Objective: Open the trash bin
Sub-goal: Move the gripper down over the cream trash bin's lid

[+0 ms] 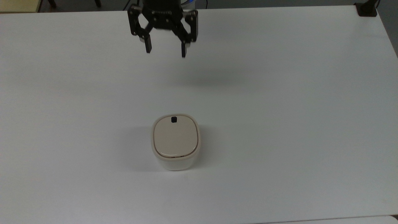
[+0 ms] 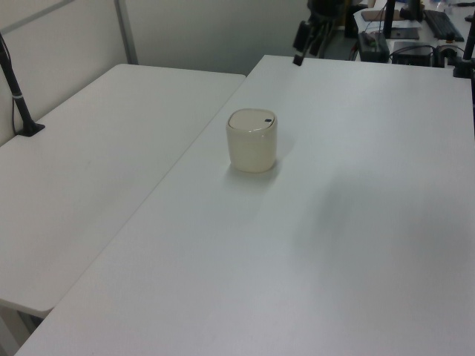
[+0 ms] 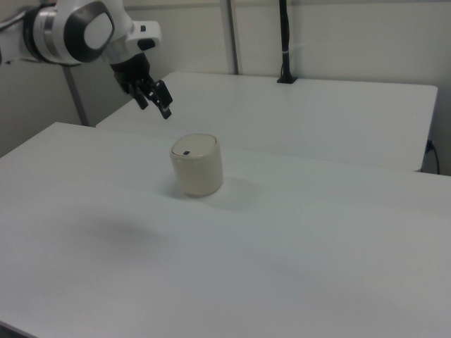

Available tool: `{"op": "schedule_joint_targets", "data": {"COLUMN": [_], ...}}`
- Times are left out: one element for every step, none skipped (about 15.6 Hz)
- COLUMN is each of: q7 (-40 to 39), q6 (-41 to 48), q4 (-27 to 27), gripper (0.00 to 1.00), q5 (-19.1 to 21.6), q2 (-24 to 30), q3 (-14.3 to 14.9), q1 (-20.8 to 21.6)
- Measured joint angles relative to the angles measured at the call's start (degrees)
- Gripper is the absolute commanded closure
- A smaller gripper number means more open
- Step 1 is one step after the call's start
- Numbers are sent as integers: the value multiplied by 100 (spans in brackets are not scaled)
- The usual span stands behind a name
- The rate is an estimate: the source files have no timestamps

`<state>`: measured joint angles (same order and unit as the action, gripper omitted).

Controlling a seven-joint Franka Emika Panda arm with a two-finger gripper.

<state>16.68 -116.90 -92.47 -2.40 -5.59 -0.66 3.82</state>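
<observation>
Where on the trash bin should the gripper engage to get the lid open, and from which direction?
Probably the small black latch at the lid's rim, on the trash bin's edge nearest the top view's top. The lid lies flat and closed, flush in the rim with no lip to pinch, so coming from above looks best. The gripper hangs open, well apart from the bin.

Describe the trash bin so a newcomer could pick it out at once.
Start at the large white table: the trash bin stands alone near its middle, well apart from the open black gripper hovering by the top view's upper edge. It is a small cream tub with a glossy beige lid and a tiny black latch at the rim.
</observation>
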Motion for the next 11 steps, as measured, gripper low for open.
{"op": "schedule_joint_targets", "data": {"q7": [585, 1202, 1810, 2270, 2704, 3015, 3283, 3511, 3719, 3922, 4114], "q6": [-186, -349, -509, -628, -748, -862, -987, -1116, -1258, -1420, -1577], "q4": [0, 2, 11, 20, 28, 33, 36, 38, 38, 40, 43], "gripper": [72, 87, 98, 100, 100, 100, 100, 100, 100, 100, 100], "q5": [-182, -328, -412, -450, -467, -470, -471, -475, -514, -614, -743], "q2": [-107, -216, -321, -403, -488, -560, -640, -727, -829, -939, -1049], "q3": [-22, -37, -50, -59, -63, -63, -56, -45, -33, -26, -22], "q1": [53, 111, 163, 192, 207, 208, 205, 199, 188, 175, 168]}}
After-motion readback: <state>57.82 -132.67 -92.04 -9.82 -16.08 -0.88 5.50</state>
